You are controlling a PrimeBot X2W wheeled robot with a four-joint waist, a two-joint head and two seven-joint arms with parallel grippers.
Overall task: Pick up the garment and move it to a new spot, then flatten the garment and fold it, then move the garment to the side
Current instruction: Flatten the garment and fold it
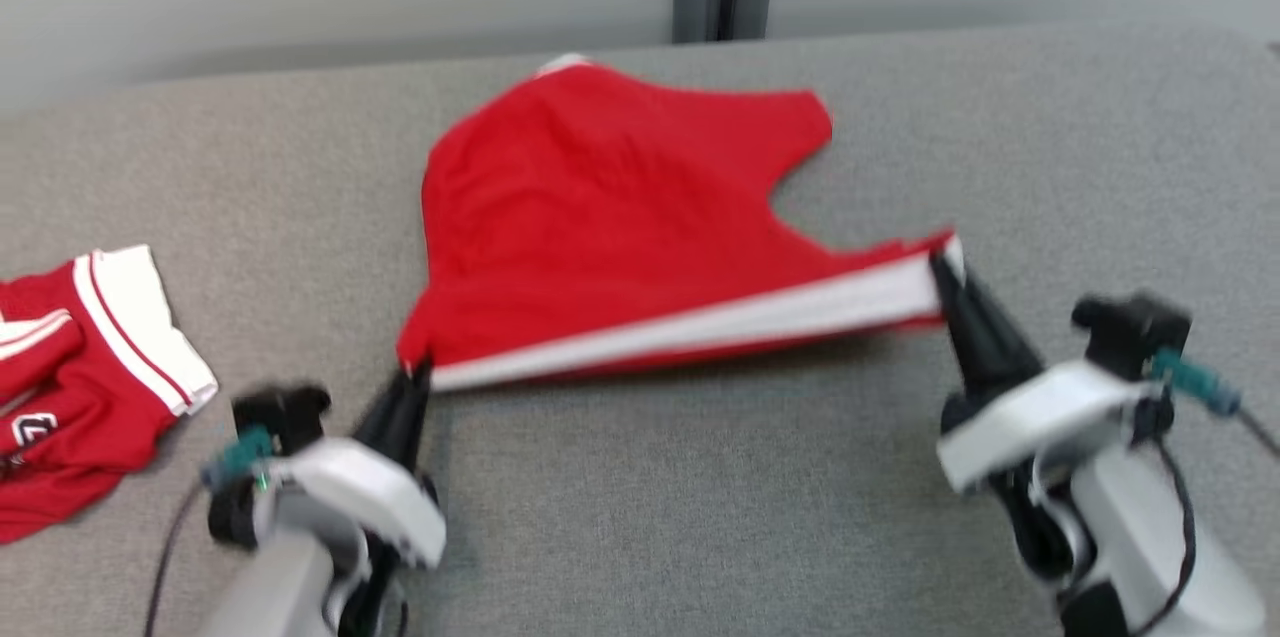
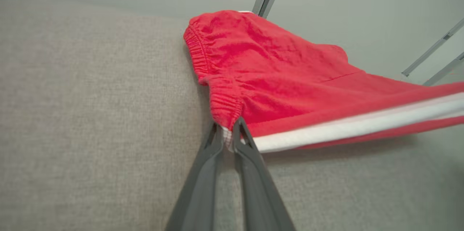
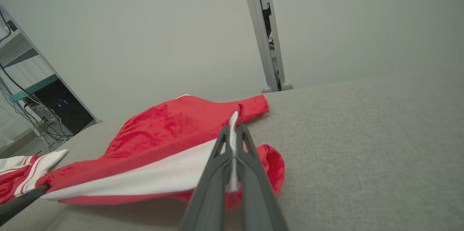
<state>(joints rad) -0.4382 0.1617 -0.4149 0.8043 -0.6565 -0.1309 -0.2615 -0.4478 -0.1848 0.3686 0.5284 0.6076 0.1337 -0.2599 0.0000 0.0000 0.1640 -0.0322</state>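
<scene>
Red garment stretched taut over grey table, far part resting on it, near edge clamped at each end by left gripper and right gripper; pickup done, flattening seemingly underway, fold and side move outstanding.

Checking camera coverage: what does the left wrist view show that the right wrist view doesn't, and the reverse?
Left wrist view: the left gripper pinching the red shorts with a white side stripe at their gathered elastic waistband. Right wrist view: the right gripper shut on the stripe's end, plus a second red-and-white garment. Both: the shorts stretched over the grey fabric surface.
</scene>
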